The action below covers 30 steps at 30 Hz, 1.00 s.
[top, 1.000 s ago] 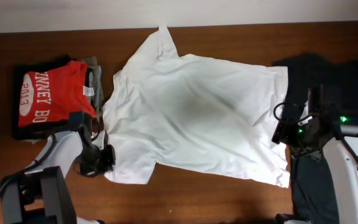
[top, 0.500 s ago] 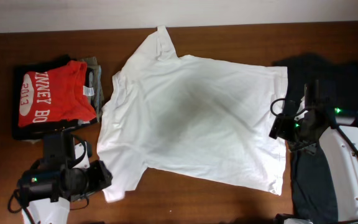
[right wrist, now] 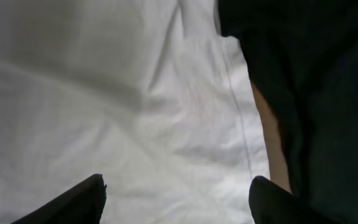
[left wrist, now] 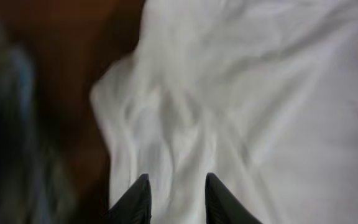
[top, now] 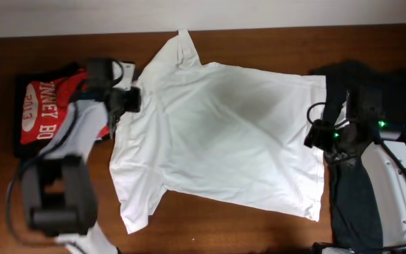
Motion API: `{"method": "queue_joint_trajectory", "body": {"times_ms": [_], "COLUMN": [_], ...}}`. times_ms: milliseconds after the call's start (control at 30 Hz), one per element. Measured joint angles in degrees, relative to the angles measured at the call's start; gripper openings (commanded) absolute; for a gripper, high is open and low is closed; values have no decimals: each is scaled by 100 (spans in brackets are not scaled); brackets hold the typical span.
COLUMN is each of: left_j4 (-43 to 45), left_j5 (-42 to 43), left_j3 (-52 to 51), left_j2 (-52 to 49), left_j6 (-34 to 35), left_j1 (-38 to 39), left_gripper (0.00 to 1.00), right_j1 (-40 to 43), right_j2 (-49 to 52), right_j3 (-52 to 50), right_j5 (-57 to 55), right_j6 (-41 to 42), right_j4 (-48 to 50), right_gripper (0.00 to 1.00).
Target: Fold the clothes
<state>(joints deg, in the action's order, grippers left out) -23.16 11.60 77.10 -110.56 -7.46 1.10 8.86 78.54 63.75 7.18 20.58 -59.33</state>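
Observation:
The white T-shirt (top: 217, 134) lies spread flat across the middle of the table, with one sleeve at the top, one sleeve at the front left and its hem to the right. My left gripper (top: 128, 101) is over the shirt's upper left edge, near the shoulder. In the left wrist view its fingers (left wrist: 176, 190) are apart above wrinkled white cloth (left wrist: 241, 93), holding nothing. My right gripper (top: 316, 134) is at the hem edge. In the right wrist view its fingers (right wrist: 178, 190) are wide open over the white cloth (right wrist: 104, 93).
A red shirt with white lettering (top: 48, 106) lies on a dark folded pile at the far left, just beside my left arm. Dark garments (top: 372, 85) cover the right side and show in the right wrist view (right wrist: 316, 81), next to the hem.
My left arm has swung from the front left sleeve up to the shirt's upper left edge. The sleeve now lies loose at the front. My right gripper has barely moved.

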Motion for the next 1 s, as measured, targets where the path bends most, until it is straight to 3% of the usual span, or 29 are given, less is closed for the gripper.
{"method": "queue_joint_trajectory", "body": {"times_ms": [133, 233, 367, 433, 633, 667, 700, 767, 800, 833, 867, 900, 1000], "left_j4": [588, 592, 352, 249, -181, -317, -365, -398, -404, -404, -433, -531, -688], "left_j5": [-122, -520, -1919, -2212, -1635, -1572, -1429, -881, -446, -96, 195, 396, 592], "left_j3": [70, 142, 232, 238, 544, 656, 809, 977, 1099, 1220, 1292, 1311, 1314], "left_j2": [-874, -1088, -1095, -1095, -1128, -1128, -1128, -1128, -1128, -1128, -1115, -1075, -1049], "left_j6": [-201, -199, 35, 133, 365, 387, 404, 426, 426, 426, 426, 426, 428], "left_j1": [42, 39, 46, -94, -365, -369, -382, -396, -400, -400, -396, -398, -398], "left_gripper": [4, 2, 2, 17, 30, 35, 50, 54, 55, 55, 55, 55, 55], "right_j1": [0, 0, 0, 24, 866, 1060, 1373, 1427, 1408, 1397, 1421, 1458, 1904], "right_j2": [168, 179, 553, 1126, 2503, 2632, 2736, 2791, 2942, 3062, 3174, 3204, 3318], "right_j3": [0, 0, 0, 0, 0, -2, -4, -2, 15, 116, 201, 221, 472], "right_j5": [0, 0, -4, -2, 22, 96, 173, 192, 188, 170, 57, -68, -289], "right_j6": [46, 155, 214, 212, 133, 0, -92, -269, -348, -428, -494, -472, -393], "right_j4": [136, 348, 1023, 1587, 2656, 2802, 3064, 3235, 3292, 3333, 3392, 3394, 3053], "right_gripper": [78, 78, 78, 77, 40, 48, 57, 57, 46, 28, 20, 14, 12]}}
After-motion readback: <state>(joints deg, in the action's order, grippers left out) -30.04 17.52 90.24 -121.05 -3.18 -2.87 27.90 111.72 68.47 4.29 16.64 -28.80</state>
